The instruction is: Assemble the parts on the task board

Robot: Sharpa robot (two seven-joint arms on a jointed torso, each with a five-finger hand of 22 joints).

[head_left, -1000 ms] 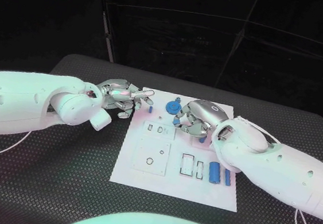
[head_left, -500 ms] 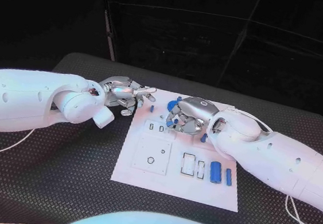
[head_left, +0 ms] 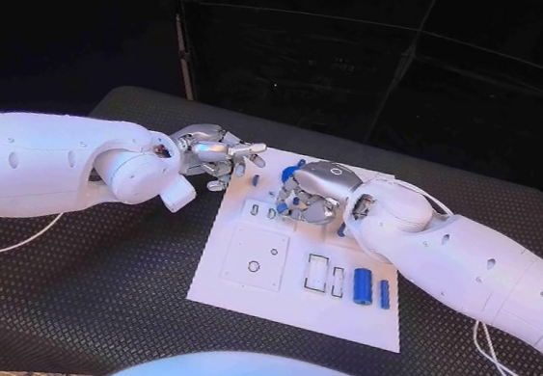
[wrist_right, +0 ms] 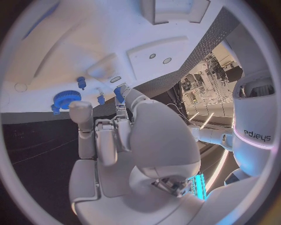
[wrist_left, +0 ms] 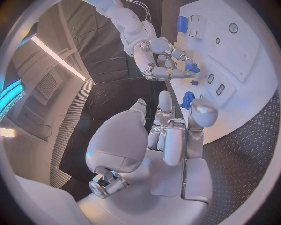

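I see both hands at the upper end of the task board (head_left: 255, 288), which lies at centre frame in the head view. My left hand (head_left: 215, 157) hovers at the board's upper-left corner, fingers spread, holding nothing. My right hand (head_left: 310, 197) is curled over the board's upper middle — a small blue peg (wrist_right: 119, 95) sits at its fingertips; whether it is pinched I cannot tell. A blue gear (wrist_left: 187, 100) stands nearby; two blue bars (head_left: 370, 290) lie lower right.
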